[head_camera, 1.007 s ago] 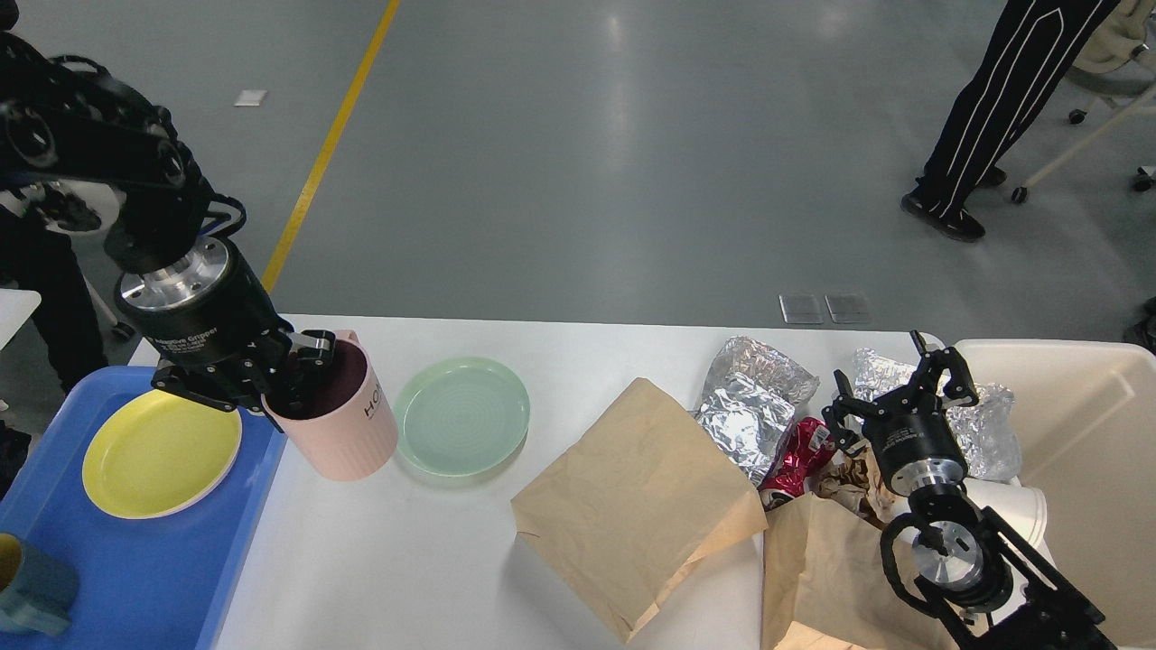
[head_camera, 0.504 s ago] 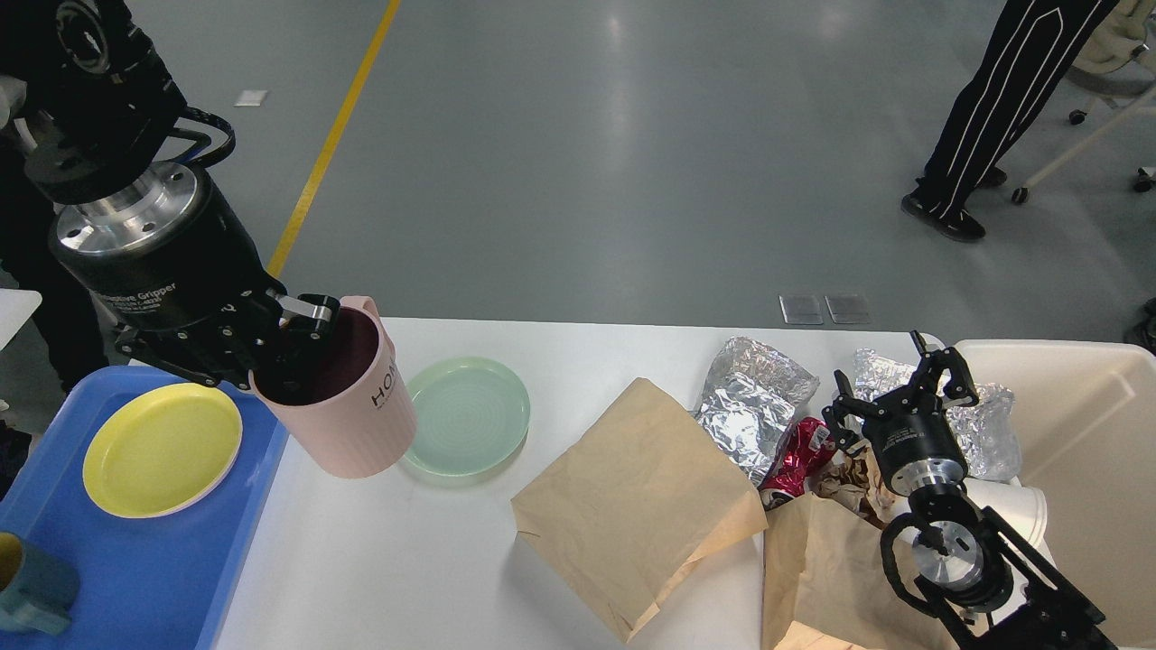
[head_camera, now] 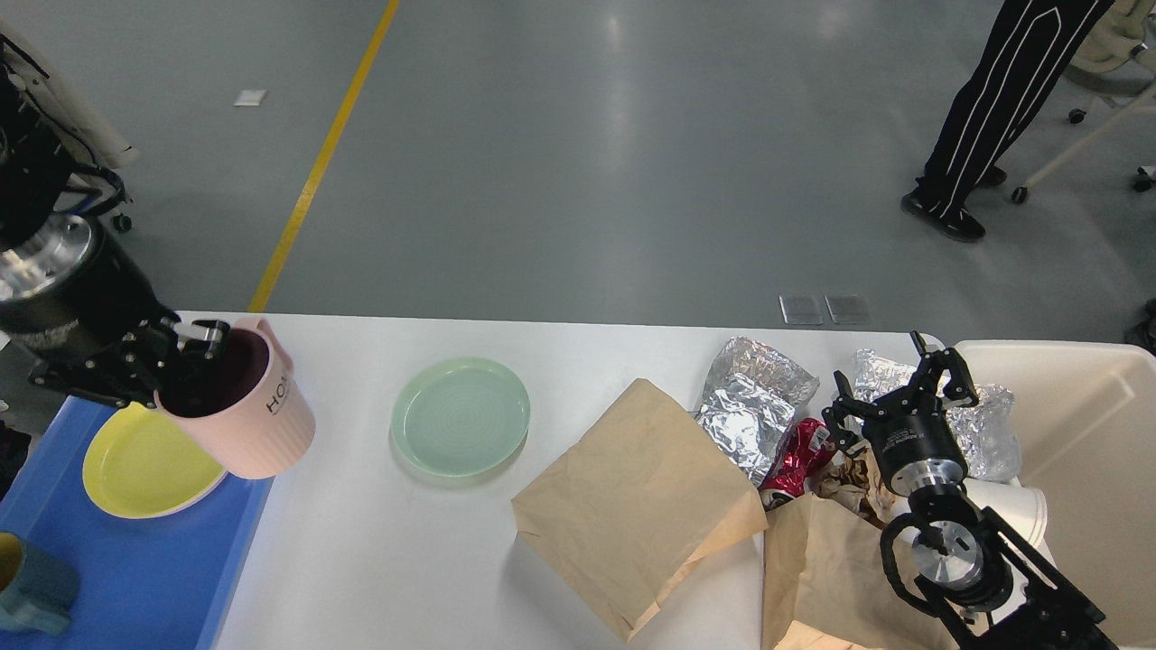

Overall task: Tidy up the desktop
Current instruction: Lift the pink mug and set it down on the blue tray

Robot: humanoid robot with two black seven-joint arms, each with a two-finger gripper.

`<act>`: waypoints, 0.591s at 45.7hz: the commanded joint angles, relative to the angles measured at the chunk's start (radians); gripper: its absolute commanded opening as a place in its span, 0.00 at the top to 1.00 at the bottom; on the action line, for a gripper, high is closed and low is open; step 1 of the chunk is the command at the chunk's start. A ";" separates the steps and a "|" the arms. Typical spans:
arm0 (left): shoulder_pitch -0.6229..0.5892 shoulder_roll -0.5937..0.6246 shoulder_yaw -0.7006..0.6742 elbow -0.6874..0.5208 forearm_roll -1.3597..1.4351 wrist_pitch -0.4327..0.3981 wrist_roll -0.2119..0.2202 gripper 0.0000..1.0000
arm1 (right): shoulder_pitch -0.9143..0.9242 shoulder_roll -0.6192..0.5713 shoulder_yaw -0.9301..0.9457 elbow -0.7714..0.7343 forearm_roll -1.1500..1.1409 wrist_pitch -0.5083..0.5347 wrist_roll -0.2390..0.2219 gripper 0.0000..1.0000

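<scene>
The white desktop (head_camera: 397,551) fills the lower part of the view. My left gripper (head_camera: 185,357) is shut on the rim of a pink ribbed cup (head_camera: 248,415), held in the air and tilted, above the right edge of the blue tray (head_camera: 153,569). A yellow plate (head_camera: 135,469) lies in the tray under the cup. A green plate (head_camera: 461,415) rests on the desktop to the right. My right gripper (head_camera: 899,384) stands open above crumpled foil (head_camera: 754,402) and a crushed red can (head_camera: 799,460).
Brown paper bags (head_camera: 632,506) lie at centre and right. A cream bin (head_camera: 1084,451) stands at the far right with a white paper cup (head_camera: 1016,510) beside it. A blue cup (head_camera: 32,587) stands in the tray's near corner. A person (head_camera: 1002,108) stands beyond the table.
My left gripper has carried the pink cup left, from beside the green plate to over the tray's edge. The right arm has not moved.
</scene>
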 commanded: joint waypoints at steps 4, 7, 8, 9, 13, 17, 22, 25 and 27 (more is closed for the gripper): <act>0.237 0.177 -0.040 0.106 0.155 0.073 -0.026 1.00 | 0.000 0.001 0.000 0.000 0.000 0.000 0.000 0.00; 0.327 0.217 -0.095 0.172 0.196 0.074 -0.026 1.00 | 0.000 0.000 0.000 0.000 0.000 0.000 0.001 0.00; 0.359 0.227 -0.115 0.198 0.208 0.074 -0.027 1.00 | 0.000 0.000 0.000 0.000 0.000 0.000 0.000 0.00; 0.390 0.240 -0.133 0.224 0.219 0.074 -0.027 1.00 | 0.000 0.000 0.000 0.000 0.000 0.000 0.000 0.00; 0.523 0.280 -0.213 0.332 0.264 0.078 -0.029 1.00 | 0.000 0.000 0.000 0.000 0.000 0.000 0.001 0.00; 0.664 0.321 -0.326 0.436 0.311 0.078 -0.031 1.00 | 0.000 0.000 0.000 0.000 0.000 0.000 0.000 0.00; 0.853 0.332 -0.493 0.543 0.363 0.078 -0.032 1.00 | 0.000 0.000 0.000 0.000 0.000 0.000 0.000 0.00; 0.947 0.330 -0.567 0.582 0.382 0.079 -0.034 1.00 | 0.000 0.000 0.000 0.000 0.000 0.000 0.000 0.00; 0.987 0.330 -0.595 0.599 0.388 0.079 -0.034 1.00 | 0.000 0.000 0.000 0.000 0.000 0.000 0.000 0.00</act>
